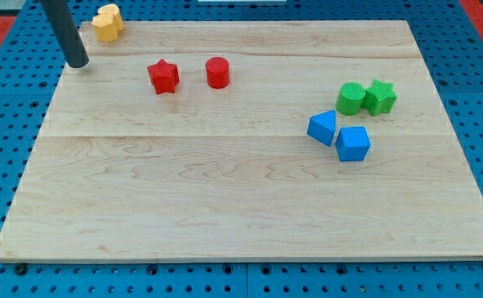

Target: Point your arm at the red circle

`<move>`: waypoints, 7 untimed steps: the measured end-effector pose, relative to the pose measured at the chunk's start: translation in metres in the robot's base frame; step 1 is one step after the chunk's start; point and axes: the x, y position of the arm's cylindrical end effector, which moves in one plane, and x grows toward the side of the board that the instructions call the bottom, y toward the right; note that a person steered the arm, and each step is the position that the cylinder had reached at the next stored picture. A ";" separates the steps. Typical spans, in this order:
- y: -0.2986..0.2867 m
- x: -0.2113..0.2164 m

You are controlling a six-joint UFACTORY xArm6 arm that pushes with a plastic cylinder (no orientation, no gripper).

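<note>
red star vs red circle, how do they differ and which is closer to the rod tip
The red star has a pointed outline; the red circle is a round cylinder. The red star lies toward the view's left of the red circle, with a gap between them. The red star is nearer my tip, which sits apart at the view's upper left, touching neither. Both share the same red and stand flat on the board.

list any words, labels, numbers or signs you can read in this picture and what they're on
There are none to read.
The wooden board is bare wood grain.
The red circle, red star, yellow blocks, green blocks and blue blocks carry no markings.
My tip, at the view's left of the red star, is plain dark.
</note>
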 end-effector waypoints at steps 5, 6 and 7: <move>0.064 -0.018; 0.107 -0.022; 0.157 -0.023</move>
